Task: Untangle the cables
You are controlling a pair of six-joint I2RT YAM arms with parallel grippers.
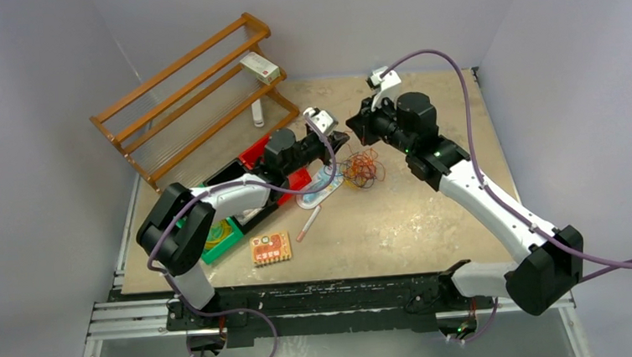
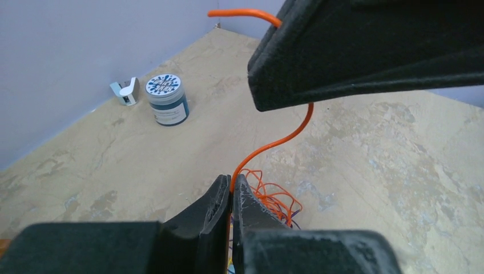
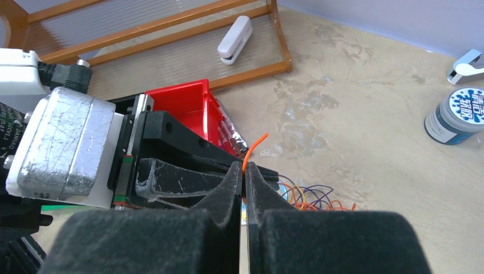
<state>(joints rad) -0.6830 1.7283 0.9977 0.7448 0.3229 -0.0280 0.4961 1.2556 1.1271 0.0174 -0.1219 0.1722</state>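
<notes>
We have both pincers clenched on one orange cable (image 2: 278,138): the left gripper (image 2: 232,184) pinches it low, just above the tangle of cables (image 1: 362,168) lying on the table (image 1: 433,221) between the two arms, and the right gripper (image 3: 243,171) nips it higher up, near its free end. Held at two points like this, we judge, the strand can be drawn clear of the other loops without dragging the whole heap along.

From the cable tangle (image 1: 362,168), bare tabletop (image 1: 400,223) opens toward five o'clock; red bin (image 1: 254,153) (rack (image 1: 198,98) beyond) blocks nine o'clock.
</notes>
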